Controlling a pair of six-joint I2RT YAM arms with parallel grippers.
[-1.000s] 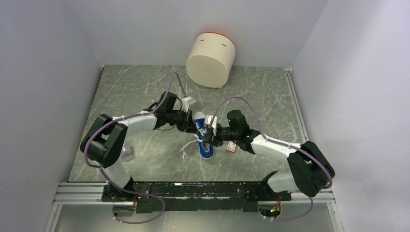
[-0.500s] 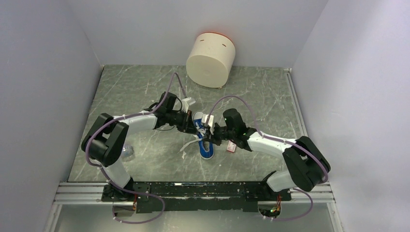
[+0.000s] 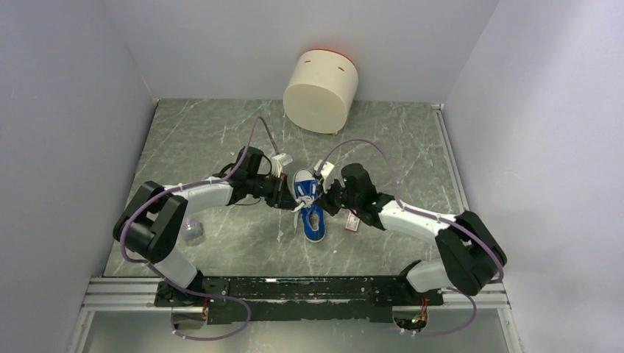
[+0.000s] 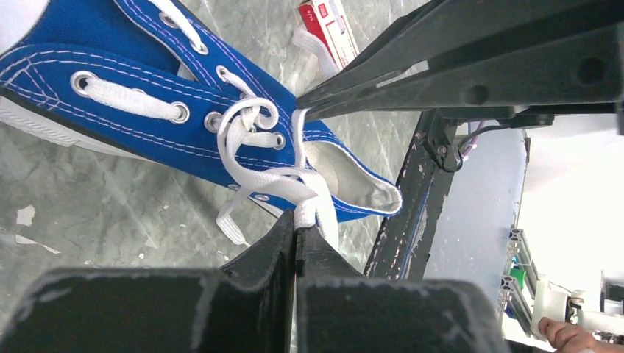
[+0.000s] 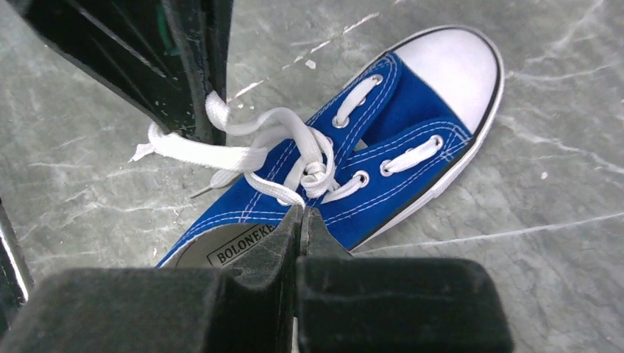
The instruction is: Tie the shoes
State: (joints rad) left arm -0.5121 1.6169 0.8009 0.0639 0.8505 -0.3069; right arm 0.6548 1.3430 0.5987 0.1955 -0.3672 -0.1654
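Observation:
The blue canvas shoe (image 3: 312,213) lies on the marble table with its white toe cap (image 5: 454,68) pointing away from the arms. Its white laces (image 5: 291,158) are crossed in a knot over the top eyelets. On the shoe's left side, my left gripper (image 3: 287,200) is shut on a bunched strand of lace (image 4: 313,206) beside the heel opening. From the right, my right gripper (image 3: 330,197) is shut on a lace loop (image 5: 276,193) just above the insole label. In each wrist view the other gripper's black fingers (image 5: 188,70) show close by.
A cream cylinder with an orange lid (image 3: 321,90) stands at the back of the table. A small red-and-white packet (image 3: 352,223) lies just right of the shoe. A small clear object (image 3: 193,230) sits by the left arm's elbow. Grey walls close in both sides.
The right gripper has shut on the lace. Both grippers have moved only slightly, and the loose lace that lay left of the shoe has been drawn up.

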